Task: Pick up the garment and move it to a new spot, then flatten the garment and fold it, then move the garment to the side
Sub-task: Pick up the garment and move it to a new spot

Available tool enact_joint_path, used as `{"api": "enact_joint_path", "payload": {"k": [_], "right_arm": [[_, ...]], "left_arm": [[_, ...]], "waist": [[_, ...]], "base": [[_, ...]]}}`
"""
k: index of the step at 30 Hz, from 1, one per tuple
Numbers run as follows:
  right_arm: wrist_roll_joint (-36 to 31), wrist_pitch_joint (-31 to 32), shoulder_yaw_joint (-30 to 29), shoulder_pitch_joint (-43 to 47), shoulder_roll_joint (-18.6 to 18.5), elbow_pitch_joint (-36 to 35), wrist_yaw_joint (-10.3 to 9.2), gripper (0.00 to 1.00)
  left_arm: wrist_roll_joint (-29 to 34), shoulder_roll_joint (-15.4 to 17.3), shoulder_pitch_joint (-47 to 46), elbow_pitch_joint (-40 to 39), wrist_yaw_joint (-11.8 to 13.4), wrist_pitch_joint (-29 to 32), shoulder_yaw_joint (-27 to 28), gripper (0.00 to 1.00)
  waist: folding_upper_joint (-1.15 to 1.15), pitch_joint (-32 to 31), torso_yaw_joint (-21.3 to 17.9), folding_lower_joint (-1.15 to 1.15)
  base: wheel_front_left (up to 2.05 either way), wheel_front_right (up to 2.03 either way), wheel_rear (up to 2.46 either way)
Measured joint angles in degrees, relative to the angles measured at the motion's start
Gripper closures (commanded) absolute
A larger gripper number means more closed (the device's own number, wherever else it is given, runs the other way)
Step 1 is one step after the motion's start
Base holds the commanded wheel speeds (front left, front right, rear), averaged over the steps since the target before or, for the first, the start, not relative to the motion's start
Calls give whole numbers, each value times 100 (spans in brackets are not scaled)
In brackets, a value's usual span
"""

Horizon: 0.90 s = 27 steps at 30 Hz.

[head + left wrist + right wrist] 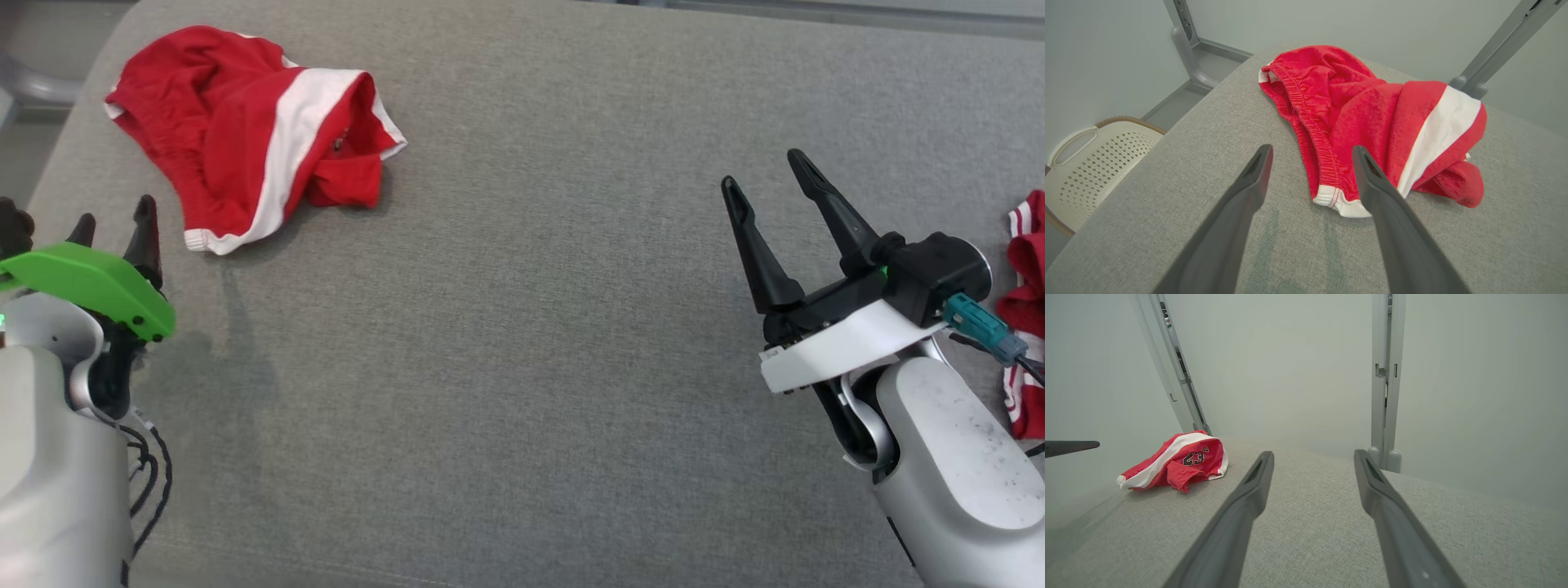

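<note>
Pickup looks unstarted to me: red basketball shorts [245, 135] lie crumpled on grey tabletop [522, 343], left gripper [116, 211] and right gripper [762, 170] both splayed and empty, flattening and folding ahead.

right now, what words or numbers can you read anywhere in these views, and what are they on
"23": dark figures on the red and white garment, read in the right wrist view.
A small dark mark just above that number is too blurred to read.
Nothing readable on the grey cloth surface or the white basket.
</note>
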Motion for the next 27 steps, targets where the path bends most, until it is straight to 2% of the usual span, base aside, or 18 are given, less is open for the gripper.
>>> {"api": "enact_joint_path", "payload": {"k": [4, 12, 19, 20, 21, 22, 27], "right_arm": [[14, 0, 89, -120, 58, -3, 0, 0], [25, 0, 169, -239, 133, -33, 0, 0], [25, 0, 144, -246, 205, -34, 0, 0], [25, 0, 138, -239, 213, -27, 0, 0], [25, 0, 132, -227, 229, -19, 0, 0], [25, 0, 123, -212, 247, -10, 0, 0], [25, 0, 48, -49, 323, 22, 0, 0]], "left_arm": [[-278, 291, -407, 624, -20, 196, -153, 0], [-943, 635, -684, 1594, -30, 976, -706, 0], [-1243, 886, -811, 1927, -26, 923, -977, 0], [-1267, 892, -811, 1945, -26, 872, -1011, 53], [-1306, 909, -810, 1954, -26, 799, -1070, 62], [-1343, 942, -809, 1959, -26, 699, -1138, 100], [-1313, 1056, -795, 1898, -31, 305, -1537, 100]], "waist": [[0, 255, -259, 0], [0, 686, -728, 0], [0, 827, -994, 0], [0, 814, -1004, 0], [0, 792, -1013, 0], [0, 761, -1017, 0], [0, 529, -1008, 0]], "base": [[0, 0, 0], [0, 0, 0], [0, 0, 0], [0, 0, 0], [0, 0, 0], [0, 0, 0], [0, 0, 0]]}}
